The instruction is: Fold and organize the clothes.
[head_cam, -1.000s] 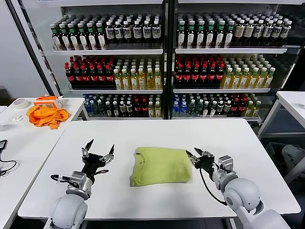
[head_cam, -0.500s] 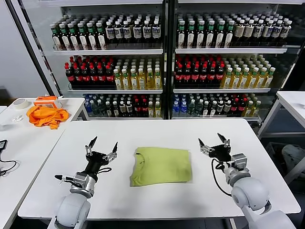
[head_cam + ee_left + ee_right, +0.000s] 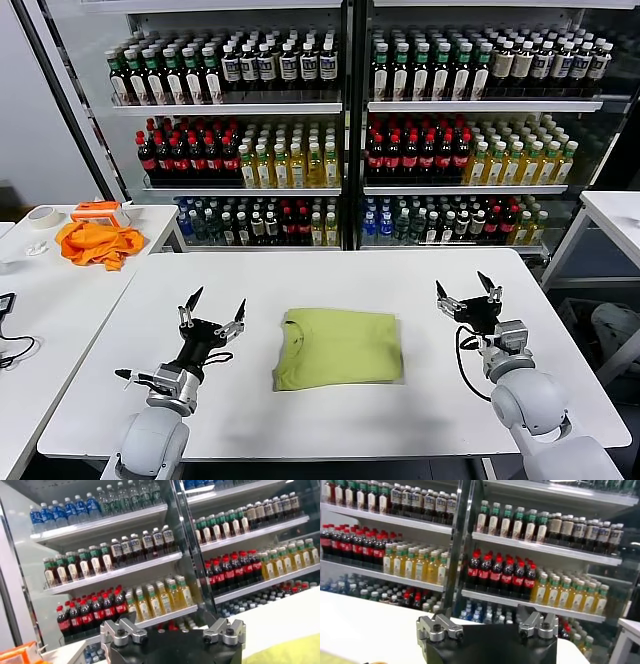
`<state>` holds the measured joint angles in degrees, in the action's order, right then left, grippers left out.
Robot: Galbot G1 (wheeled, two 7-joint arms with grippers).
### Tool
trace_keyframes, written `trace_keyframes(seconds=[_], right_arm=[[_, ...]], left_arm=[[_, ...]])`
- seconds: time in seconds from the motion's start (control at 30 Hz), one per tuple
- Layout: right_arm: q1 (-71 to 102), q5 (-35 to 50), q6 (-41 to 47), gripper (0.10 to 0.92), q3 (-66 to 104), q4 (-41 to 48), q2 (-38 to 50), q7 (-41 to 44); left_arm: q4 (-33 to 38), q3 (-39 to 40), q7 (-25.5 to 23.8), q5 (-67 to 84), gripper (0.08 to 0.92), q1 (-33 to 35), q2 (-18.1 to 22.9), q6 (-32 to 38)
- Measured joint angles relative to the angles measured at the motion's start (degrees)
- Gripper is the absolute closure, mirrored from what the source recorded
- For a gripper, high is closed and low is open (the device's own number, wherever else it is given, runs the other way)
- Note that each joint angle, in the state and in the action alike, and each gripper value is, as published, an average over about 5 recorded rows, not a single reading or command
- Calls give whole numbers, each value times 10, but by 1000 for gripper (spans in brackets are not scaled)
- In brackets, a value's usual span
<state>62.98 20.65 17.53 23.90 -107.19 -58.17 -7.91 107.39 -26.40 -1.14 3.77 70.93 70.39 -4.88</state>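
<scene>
Folded lime T-shirt (image 3: 338, 348) on the counter (image 3: 330, 280) — left gripper (image 3: 211, 311) at 9 o'clock, right gripper (image 3: 468, 295) at 3, both spread wide, empty.

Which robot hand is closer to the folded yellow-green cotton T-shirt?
Left. The left gripper sits just off the folded yellow-green cotton T-shirt on its left side; the right gripper is farther off on the other side.

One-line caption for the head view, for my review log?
Folded lime T-shirt on white table; left pincer and right pincer open, flanking it, touching nothing.
</scene>
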Motion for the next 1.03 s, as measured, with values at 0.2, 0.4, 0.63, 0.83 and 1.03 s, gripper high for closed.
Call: trace_keyframes(seconds=[0.2, 0.4, 0.63, 0.83, 1.03], right_arm=[[-4, -5, -5, 203, 7, 3, 3, -1], [-12, -9, -7, 203, 8, 6, 8, -3], [-8, -23, -16, 203, 10, 10, 5, 0], [2, -36, -27, 203, 10, 11, 2, 0], [10, -49, -32, 203, 8, 6, 2, 1]], left_arm=[[-3, -2, -1, 0, 177, 2, -2, 1], [-2, 0, -4, -4, 177, 4, -9, 7], [-1, 8, -9, -4, 177, 2, -11, 24], [-4, 8, -16, 3, 177, 0, -13, 37], [-4, 9, -27, 4, 177, 2, -16, 45]])
